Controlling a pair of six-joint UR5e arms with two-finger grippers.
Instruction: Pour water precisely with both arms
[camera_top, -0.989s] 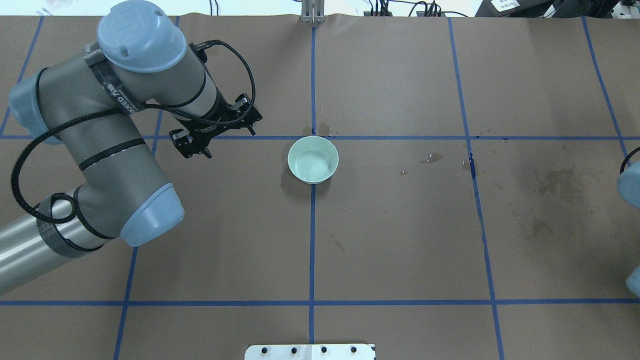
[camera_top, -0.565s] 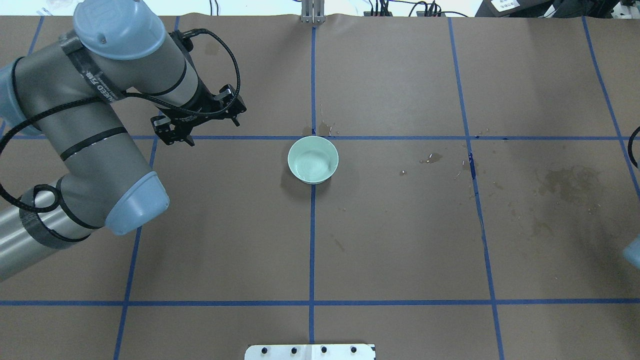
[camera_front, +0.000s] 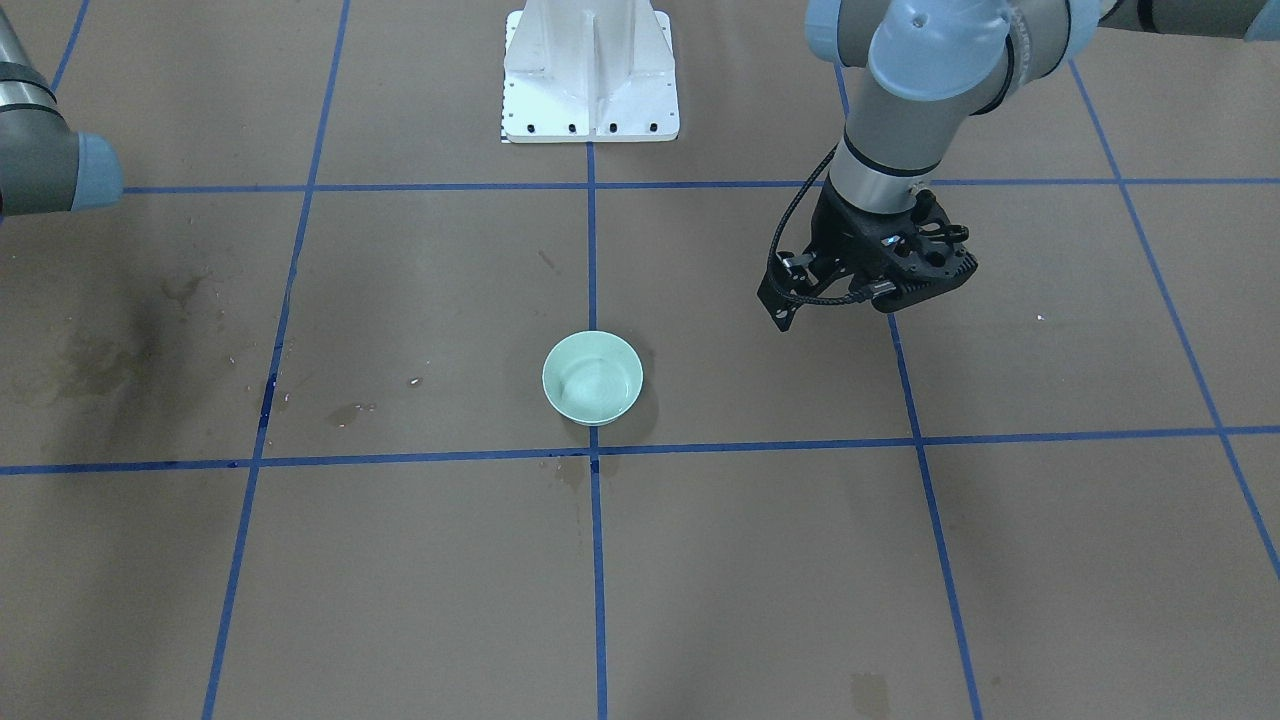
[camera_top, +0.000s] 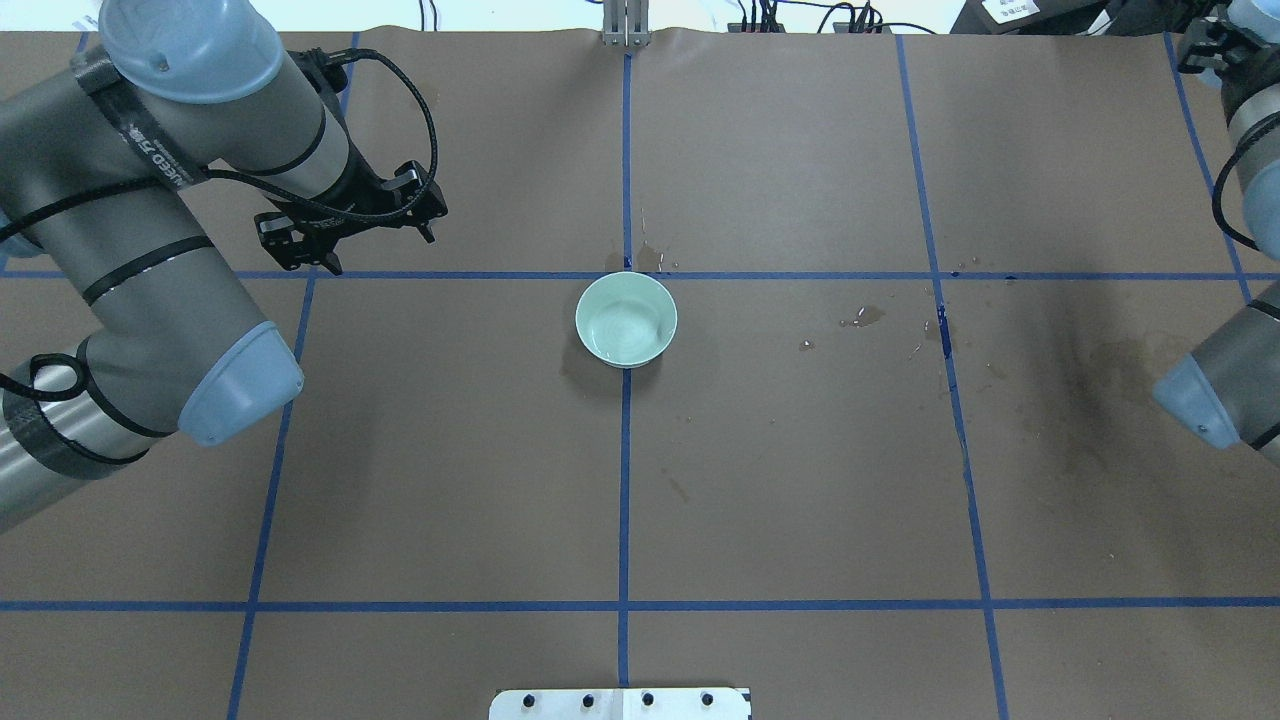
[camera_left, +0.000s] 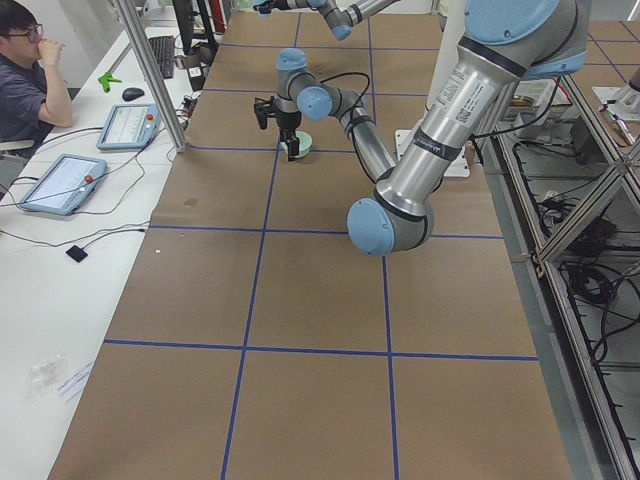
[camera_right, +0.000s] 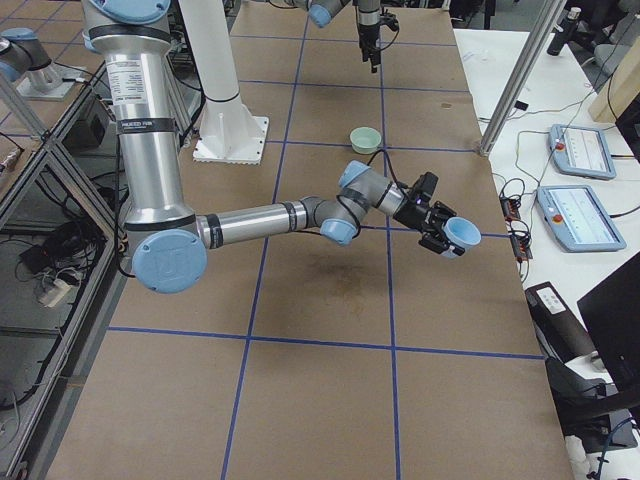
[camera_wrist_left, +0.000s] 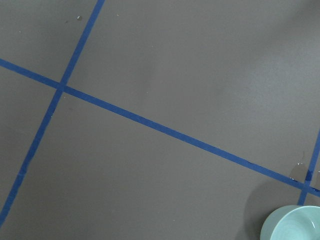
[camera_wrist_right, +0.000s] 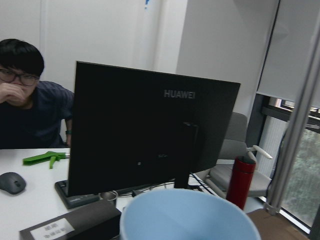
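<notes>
Right pincer (camera_right: 440, 228) grips a pale blue plastic cup (camera_right: 462, 235) at the far right of the counter (camera_top: 800, 500), water unseen. The pale green ceramic bowl (camera_top: 626, 319) sits near the middle, nearer the empty left pincer (camera_front: 880, 290), whose spread I cannot tell.

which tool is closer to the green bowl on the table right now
Left. The left tool hangs above the table just off the green bowl's left side. The right tool, gripping a blue cup, is near the table's far right corner, much farther away.
</notes>
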